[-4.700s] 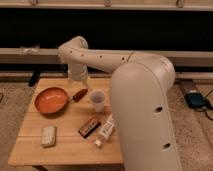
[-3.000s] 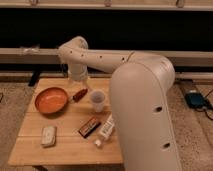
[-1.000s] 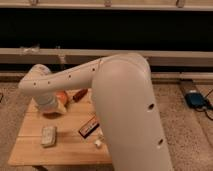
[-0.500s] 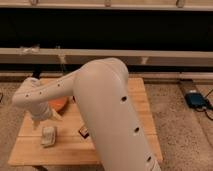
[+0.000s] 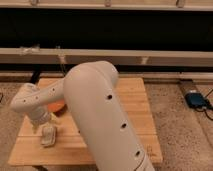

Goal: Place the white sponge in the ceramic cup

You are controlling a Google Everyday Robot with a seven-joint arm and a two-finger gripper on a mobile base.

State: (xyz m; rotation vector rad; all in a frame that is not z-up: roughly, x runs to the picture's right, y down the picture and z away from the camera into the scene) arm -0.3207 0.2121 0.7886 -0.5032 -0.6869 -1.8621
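The white sponge (image 5: 48,135) lies on the wooden table (image 5: 135,105) near its front left corner. My gripper (image 5: 43,125) hangs at the end of the white arm (image 5: 90,100), directly over the sponge's back edge and very close to it. I cannot tell whether it touches the sponge. The ceramic cup is hidden behind the arm.
A strip of the orange bowl (image 5: 56,107) shows just behind the gripper, mostly covered by the arm. The arm's bulk hides the middle of the table and whatever lies there. A dark wall with a ledge runs behind the table. A blue object (image 5: 195,99) lies on the floor at right.
The arm has swung from the table's middle to the front left and come down, so the gripper now sits over the sponge. The arm now hides the cup, the dark bar and the bottle.
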